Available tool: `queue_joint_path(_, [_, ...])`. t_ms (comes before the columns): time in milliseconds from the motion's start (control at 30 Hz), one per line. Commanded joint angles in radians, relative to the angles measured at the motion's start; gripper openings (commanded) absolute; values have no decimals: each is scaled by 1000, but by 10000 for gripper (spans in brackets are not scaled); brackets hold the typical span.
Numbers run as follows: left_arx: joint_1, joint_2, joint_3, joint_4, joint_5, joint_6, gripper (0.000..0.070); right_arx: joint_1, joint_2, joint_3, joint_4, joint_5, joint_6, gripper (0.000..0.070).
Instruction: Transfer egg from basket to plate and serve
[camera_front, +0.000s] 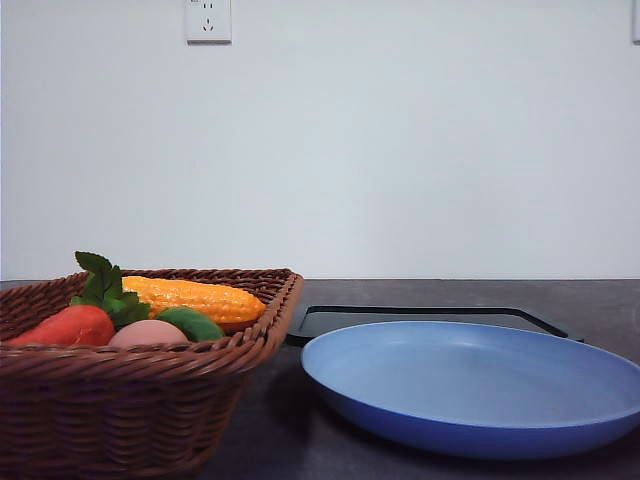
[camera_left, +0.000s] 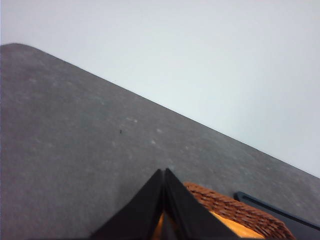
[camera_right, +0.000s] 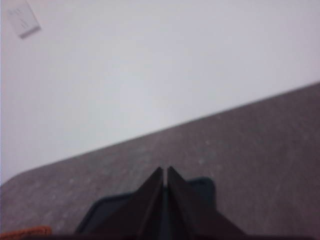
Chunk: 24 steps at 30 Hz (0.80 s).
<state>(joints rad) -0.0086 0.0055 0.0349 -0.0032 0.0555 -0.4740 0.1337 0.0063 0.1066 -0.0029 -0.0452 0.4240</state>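
Observation:
The pinkish-tan egg (camera_front: 147, 333) lies in the brown wicker basket (camera_front: 120, 400) at the front left, between a red tomato-like vegetable (camera_front: 68, 326) and a green piece (camera_front: 192, 323). The blue plate (camera_front: 470, 385) rests to the basket's right, with nothing on it. In the left wrist view my left gripper (camera_left: 164, 172) is shut, its fingertips together above the basket's rim (camera_left: 235, 210). In the right wrist view my right gripper (camera_right: 164, 171) is also shut, held above the black tray (camera_right: 107, 212).
A yellow corn cob (camera_front: 195, 298) lies at the back of the basket. A flat black tray (camera_front: 420, 317) sits behind the plate. The dark table (camera_front: 450, 295) runs back to a white wall with a socket (camera_front: 208, 20).

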Motion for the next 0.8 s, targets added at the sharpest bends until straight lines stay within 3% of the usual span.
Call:
queue_joint_path(0, [1, 7, 32, -11, 4, -40, 0, 1, 8, 38, -67, 4, 8, 0])
queue_joint_path(200, [1, 98, 177, -213, 36, -31, 0, 1, 99, 160, -216, 11, 0, 0])
queue_joint_path(400, [1, 276, 327, -274, 180, 25, 0, 1, 267, 298, -348, -45, -6, 0])
queue_joint_path(567, [-1, 442, 445, -286, 271, 74, 0, 1, 427, 401, -407, -161, -52, 0])
queue_joint_path(767, [-27, 624, 564, -404, 359, 167, 0, 1, 607, 495, -527, -274, -105, 0])
